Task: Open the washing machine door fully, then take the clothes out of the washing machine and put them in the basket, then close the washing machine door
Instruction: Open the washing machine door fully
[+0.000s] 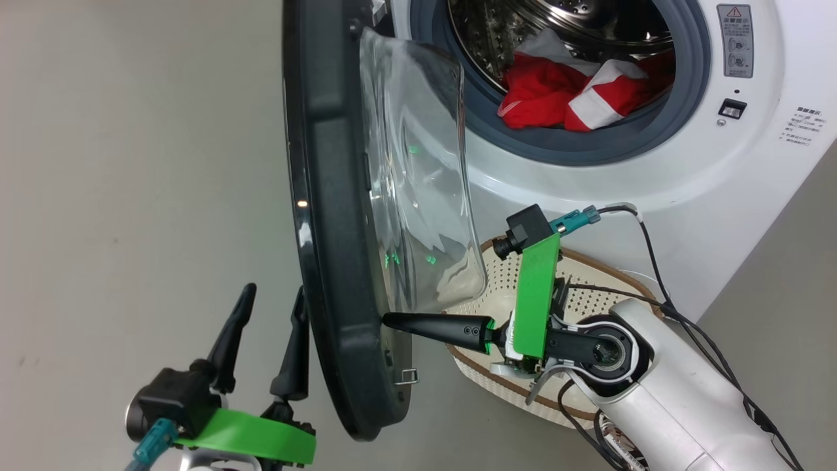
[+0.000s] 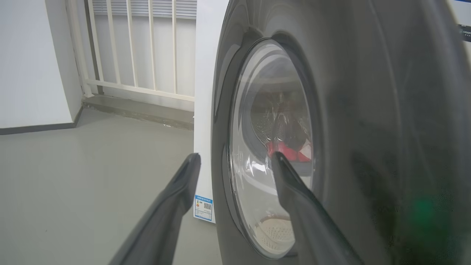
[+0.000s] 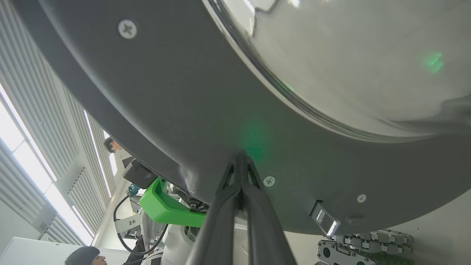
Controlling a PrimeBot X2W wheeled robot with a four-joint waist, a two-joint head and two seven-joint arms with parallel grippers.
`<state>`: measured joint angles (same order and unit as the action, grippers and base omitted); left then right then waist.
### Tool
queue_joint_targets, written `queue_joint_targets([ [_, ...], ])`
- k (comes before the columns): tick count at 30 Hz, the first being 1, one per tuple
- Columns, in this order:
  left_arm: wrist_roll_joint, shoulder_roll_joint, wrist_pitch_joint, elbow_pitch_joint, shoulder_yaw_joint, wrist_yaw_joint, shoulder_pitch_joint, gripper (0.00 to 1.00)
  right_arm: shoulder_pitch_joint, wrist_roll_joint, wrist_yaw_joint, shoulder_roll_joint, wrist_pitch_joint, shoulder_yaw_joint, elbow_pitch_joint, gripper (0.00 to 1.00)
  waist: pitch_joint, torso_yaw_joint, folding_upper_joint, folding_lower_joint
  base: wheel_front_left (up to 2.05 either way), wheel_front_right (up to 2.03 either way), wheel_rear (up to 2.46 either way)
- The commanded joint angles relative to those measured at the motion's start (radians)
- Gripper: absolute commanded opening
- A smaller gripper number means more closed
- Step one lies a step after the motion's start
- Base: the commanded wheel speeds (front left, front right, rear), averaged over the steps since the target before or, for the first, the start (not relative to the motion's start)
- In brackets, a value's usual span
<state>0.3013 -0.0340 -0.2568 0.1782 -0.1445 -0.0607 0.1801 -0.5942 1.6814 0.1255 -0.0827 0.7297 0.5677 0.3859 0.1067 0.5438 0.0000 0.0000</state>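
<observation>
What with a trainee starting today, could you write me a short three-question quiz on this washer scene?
1. True or false: the right gripper is shut, with its tips at the inner side of the washing machine door.
2. Fill in: the left gripper, at the door's outer side, has its jaws ____.
3. The red and white clothes lie: A in the left gripper; B in the steel drum; C in the right gripper.

Key: 1 true; 2 open; 3 B.
</observation>
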Motion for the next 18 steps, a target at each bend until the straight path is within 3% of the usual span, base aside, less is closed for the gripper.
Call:
queue_joint_targets([
  [1, 0.002, -0.016, -0.005, -0.028, 0.038, 0.009, 0.0, 1.0, -0.007, 0.006, 0.005, 0.032, -0.005, 0.013, -0.024, 0.0, 0.001, 0.001, 0.0, 0.0, 0.0, 0.0, 0.0],
  [9, -0.002, -0.016, -0.005, -0.028, 0.05, 0.008, -0.007, 1.0, -0.009, -0.003, 0.005, 0.032, -0.035, 0.017, 0.006, 0.0, -0.007, -0.001, 0.0, 0.0, 0.0, 0.0, 0.0],
  [10, -0.004, -0.016, -0.005, -0.027, 0.054, 0.008, -0.008, 1.0, -0.008, -0.004, 0.005, 0.032, -0.038, 0.017, 0.01, 0.07, -0.011, -0.001, 0.0, 0.0, 0.0, 0.0, 0.0],
  [11, -0.005, -0.016, -0.005, -0.026, 0.057, 0.008, -0.009, 1.0, -0.006, -0.004, 0.005, 0.032, -0.043, 0.015, 0.014, 0.46, -0.014, -0.002, 0.0, 0.0, 0.0, 0.0, 0.0],
  [12, -0.006, -0.016, -0.005, -0.026, 0.06, 0.008, -0.01, 1.0, -0.004, -0.008, 0.005, 0.032, -0.049, 0.012, 0.016, 1.0, -0.018, -0.003, 0.0, 0.0, 0.0, 0.0, 0.0],
  [18, -0.013, -0.016, -0.005, -0.02, 0.074, 0.005, -0.025, 1.0, 0.023, -0.059, 0.005, 0.01, -0.096, -0.006, 0.006, 1.0, -0.043, -0.009, 0.0, 0.0, 0.0, 0.0, 0.0],
])
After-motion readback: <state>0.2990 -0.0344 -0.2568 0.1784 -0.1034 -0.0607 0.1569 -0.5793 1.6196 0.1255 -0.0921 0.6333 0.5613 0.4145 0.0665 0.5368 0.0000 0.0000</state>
